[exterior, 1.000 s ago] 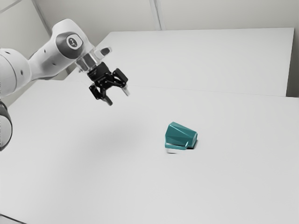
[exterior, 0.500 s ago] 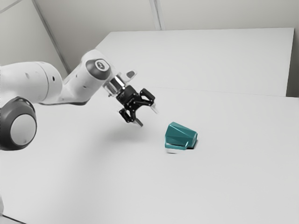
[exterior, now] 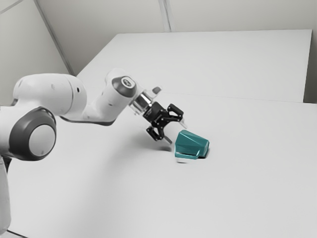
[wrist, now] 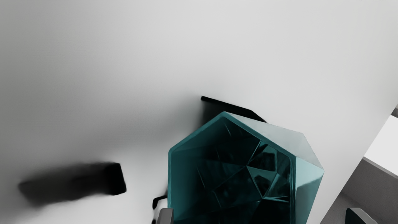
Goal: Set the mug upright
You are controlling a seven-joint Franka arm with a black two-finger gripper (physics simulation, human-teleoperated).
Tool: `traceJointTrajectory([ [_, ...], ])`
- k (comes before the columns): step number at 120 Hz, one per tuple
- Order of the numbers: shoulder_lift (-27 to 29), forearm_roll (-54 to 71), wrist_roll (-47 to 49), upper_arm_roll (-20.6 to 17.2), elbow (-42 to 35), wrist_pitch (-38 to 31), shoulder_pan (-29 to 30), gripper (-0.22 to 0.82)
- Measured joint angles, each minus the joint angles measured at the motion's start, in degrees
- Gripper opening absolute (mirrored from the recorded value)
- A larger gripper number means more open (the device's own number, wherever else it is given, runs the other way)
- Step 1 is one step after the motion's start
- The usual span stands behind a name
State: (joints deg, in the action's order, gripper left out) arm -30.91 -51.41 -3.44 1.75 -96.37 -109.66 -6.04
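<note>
A teal, faceted, glossy mug [exterior: 192, 144] lies on its side on the white table [exterior: 247, 193], a little below and toward the exterior view's right from the middle of the frame; the black two-finger gripper [exterior: 177, 135] is tilted down just beside it, near the centre of the frame, its jaws spread wide; in the wrist view the mug's open mouth faces the gripper, and a dark shadow [wrist: 116, 179] falls on the table near it.

**Mug [exterior: 192, 142] on its side on table [exterior: 247, 198]**

Lies with mouth [wrist: 217, 174] toward the gripper [exterior: 177, 135] and the exterior view's left, with base [exterior: 206, 148] toward the exterior view's right. Just beside the mouth: the gripper, above the table.
</note>
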Motion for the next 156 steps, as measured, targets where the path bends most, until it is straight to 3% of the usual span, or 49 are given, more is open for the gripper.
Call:
traceJointTrajectory([
  [42, -1.38, -5.24, -0.20, -2.50, -0.06, -3.40, -1.00, 0.60],
  [47, -1.48, -5.36, -0.17, -2.52, -0.07, -3.61, -1.06, 0.53],
  [63, -1.55, -3.96, 0.85, -2.54, -0.04, -4.30, -1.32, 0.19],
  [98, -0.87, 1.67, 3.36, -2.77, 3.54, -5.81, -1.84, -0.10],
  [128, 0.00, 3.49, 5.64, -3.66, 3.80, -6.15, -2.54, -0.16],
  [156, 8.85, 21.81, 10.08, -3.68, 1.98, -6.21, -3.74, -0.18],
])
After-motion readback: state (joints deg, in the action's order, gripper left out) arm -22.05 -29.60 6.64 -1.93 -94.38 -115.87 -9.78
